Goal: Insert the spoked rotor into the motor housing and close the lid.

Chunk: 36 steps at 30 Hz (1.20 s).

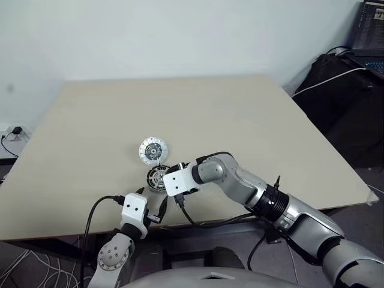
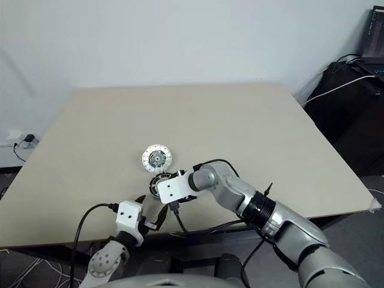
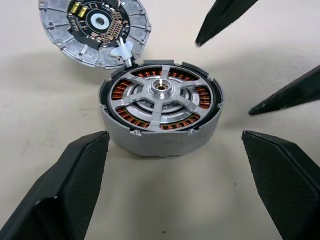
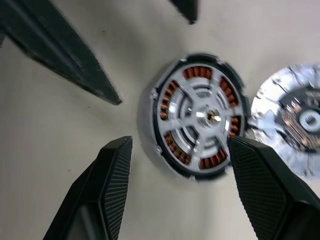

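The motor housing (image 3: 160,142) stands on the table near its front edge. The spoked rotor (image 3: 162,92) sits inside it, with silver spokes and hub over the copper windings. The lid (image 3: 95,25) lies flat and open beside the housing on the far side, circuit side up, joined to it by a small white hinge. My left gripper (image 3: 175,135) is open just in front of the housing, nothing between its fingers. My right gripper (image 4: 181,141) is open and hangs close over the housing from the right, tilted down, holding nothing. One of its fingers (image 4: 270,190) overlaps the housing's edge in the right wrist view.
The beige table (image 1: 240,120) stretches wide and bare behind and to both sides of the parts. Its front edge runs just under my grippers. Dark bags with cables (image 1: 342,78) and a laptop (image 1: 369,27) stand beyond the right edge.
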Each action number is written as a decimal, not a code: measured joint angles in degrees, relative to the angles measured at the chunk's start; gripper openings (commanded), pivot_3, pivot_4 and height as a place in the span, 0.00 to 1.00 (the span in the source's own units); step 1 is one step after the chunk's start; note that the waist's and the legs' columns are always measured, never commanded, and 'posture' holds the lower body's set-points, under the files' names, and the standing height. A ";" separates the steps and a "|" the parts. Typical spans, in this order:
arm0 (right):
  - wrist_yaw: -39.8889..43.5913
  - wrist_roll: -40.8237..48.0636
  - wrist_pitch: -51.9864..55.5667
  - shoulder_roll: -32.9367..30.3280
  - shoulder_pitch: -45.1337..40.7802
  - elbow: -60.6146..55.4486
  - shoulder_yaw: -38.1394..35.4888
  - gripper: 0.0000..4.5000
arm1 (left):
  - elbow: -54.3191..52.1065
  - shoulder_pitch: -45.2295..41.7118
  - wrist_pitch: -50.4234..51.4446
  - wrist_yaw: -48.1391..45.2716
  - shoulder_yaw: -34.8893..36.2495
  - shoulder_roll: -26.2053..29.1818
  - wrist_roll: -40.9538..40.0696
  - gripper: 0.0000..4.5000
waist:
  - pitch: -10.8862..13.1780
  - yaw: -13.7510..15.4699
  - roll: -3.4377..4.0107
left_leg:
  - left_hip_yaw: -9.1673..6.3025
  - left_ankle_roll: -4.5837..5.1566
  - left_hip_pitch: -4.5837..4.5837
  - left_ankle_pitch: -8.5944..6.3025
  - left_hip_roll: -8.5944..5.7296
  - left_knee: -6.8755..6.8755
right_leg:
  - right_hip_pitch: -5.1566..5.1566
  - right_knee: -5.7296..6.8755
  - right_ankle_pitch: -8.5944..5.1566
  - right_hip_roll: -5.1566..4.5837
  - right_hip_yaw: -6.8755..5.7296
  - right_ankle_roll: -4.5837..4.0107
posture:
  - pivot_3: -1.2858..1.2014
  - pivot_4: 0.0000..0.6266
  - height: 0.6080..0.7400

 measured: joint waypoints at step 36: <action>2.23 -6.47 -8.62 5.61 -0.56 13.55 -2.95 0.08 | -3.29 0.80 3.22 1.77 -2.03 -0.18 0.65 1.00 | -0.02 -0.04 -0.01 | 0.02 -0.03 0.04 0.02 0.01 0.03 | 0.01 0.09 0.09 0.01 0.02 -0.09 | 0.52 0.00 1.00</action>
